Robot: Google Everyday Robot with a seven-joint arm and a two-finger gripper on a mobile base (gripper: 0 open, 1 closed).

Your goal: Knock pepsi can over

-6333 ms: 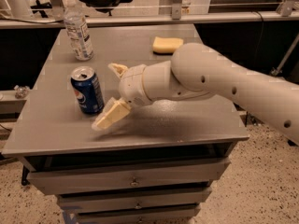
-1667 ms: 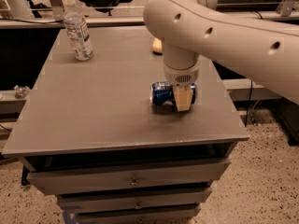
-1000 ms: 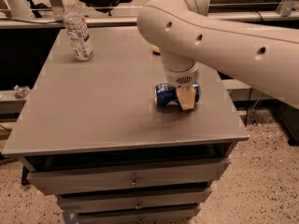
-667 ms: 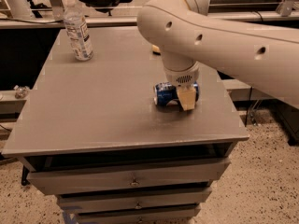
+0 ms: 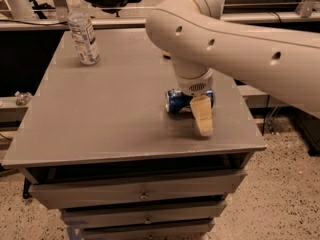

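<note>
Where white arm comes down from upper right, gripper [image 5: 201, 118] hangs right of frame centre, pointing down at table [image 5: 100, 114] near its front right edge; it is fully open. Pepsi can [image 5: 176, 101] lies on its side on table just behind gripper, partly hidden by it. Water bottle [image 5: 83, 33] stands upright at upper left, well apart. Drawers [image 5: 142, 194] below tabletop
</note>
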